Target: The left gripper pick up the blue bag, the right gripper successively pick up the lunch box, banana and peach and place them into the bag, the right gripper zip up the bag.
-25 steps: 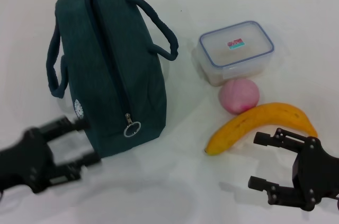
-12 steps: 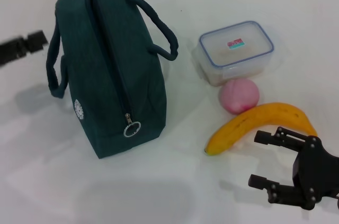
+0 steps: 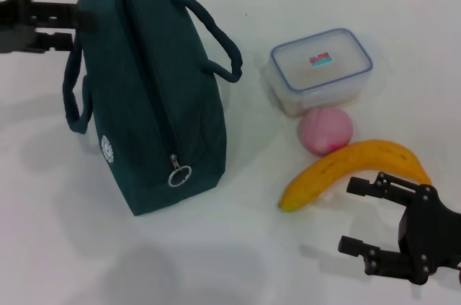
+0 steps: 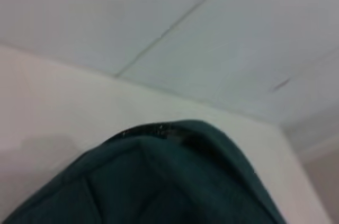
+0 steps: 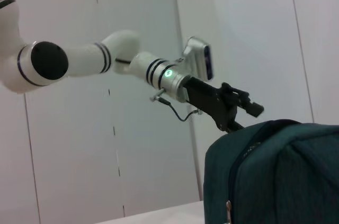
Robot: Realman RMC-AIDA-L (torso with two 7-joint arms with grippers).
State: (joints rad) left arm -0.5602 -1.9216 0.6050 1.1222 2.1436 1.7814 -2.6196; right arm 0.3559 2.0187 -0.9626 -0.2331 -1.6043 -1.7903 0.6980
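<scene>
The dark blue-green bag (image 3: pixel 151 96) stands on the white table, its zipper running along the top down to a ring pull (image 3: pixel 178 174). My left gripper (image 3: pixel 72 27) is open at the bag's far left top corner, level with its top edge; the right wrist view shows it (image 5: pixel 244 116) just above the bag (image 5: pixel 275 176). The bag's top fills the lower part of the left wrist view (image 4: pixel 175 181). The clear lunch box (image 3: pixel 322 67), pink peach (image 3: pixel 325 132) and yellow banana (image 3: pixel 356 168) lie to the right. My right gripper (image 3: pixel 351 217) is open and empty just in front of the banana.
The bag's two handles (image 3: pixel 216 45) hang to its left and right sides. A white wall (image 5: pixel 132 155) rises behind the table.
My left gripper has swung from the table's front left up to the far left corner of the bag. The right gripper and the objects have not moved.
</scene>
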